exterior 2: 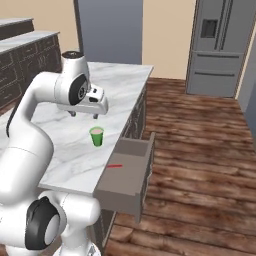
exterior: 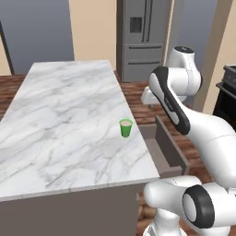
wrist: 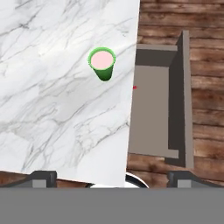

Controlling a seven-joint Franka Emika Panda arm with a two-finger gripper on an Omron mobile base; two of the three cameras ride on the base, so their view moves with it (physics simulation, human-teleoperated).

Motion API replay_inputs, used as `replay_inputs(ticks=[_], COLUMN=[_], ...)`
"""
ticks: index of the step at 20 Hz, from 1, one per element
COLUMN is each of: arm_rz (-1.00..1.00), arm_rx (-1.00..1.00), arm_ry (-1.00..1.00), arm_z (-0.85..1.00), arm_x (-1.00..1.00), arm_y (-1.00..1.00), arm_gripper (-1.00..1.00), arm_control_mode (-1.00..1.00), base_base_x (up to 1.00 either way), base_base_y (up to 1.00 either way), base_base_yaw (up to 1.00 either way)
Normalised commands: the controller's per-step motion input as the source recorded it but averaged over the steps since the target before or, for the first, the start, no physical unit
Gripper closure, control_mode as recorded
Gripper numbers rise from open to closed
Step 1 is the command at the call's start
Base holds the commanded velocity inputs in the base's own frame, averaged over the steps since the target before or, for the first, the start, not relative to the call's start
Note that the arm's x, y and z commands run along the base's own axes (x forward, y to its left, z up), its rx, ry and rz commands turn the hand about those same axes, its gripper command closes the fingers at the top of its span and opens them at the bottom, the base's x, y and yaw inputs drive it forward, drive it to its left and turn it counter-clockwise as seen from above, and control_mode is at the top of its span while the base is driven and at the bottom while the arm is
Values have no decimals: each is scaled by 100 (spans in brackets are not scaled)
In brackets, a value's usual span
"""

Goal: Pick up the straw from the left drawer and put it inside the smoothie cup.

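The smoothie cup [exterior: 125, 127] [exterior 2: 97, 136] [wrist: 103, 64] is a small green cup with pink contents, upright near the right edge of the marble island counter [exterior: 64, 124]. Beside it the left drawer [exterior 2: 122, 192] [exterior: 169, 144] [wrist: 185, 100] is pulled out. The straw [exterior 2: 115, 166] lies flat on the drawer floor as a thin red stick; in the hand view only its tip [wrist: 134, 87] peeks past the counter edge. My gripper [exterior 2: 84, 115] [wrist: 113, 177] hangs open and empty above the counter, a little behind and above the cup.
A steel fridge [exterior: 142, 39] [exterior 2: 220, 47] stands beyond the island. Dark cabinets [exterior 2: 25, 60] line the left wall and a dark stove [exterior: 228, 92] sits to the right. Wooden floor [exterior 2: 200, 150] surrounds the open drawer.
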Motion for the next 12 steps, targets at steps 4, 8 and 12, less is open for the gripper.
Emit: replay_inputs(ticks=[4, 8, 12], arm_rz=[0, 0, 0], arm_rx=[0, 0, 0], arm_ry=[0, 0, 0], arm_z=[0, 0, 0], arm_x=[0, 0, 0], arm_y=[0, 0, 0], arm_gripper=[-100, -100, -100], arm_control_mode=[100, 100, 100], base_base_x=[19, 20, 16], base_base_y=[-36, -29, -14], base_base_yaw=[9, 1, 0])
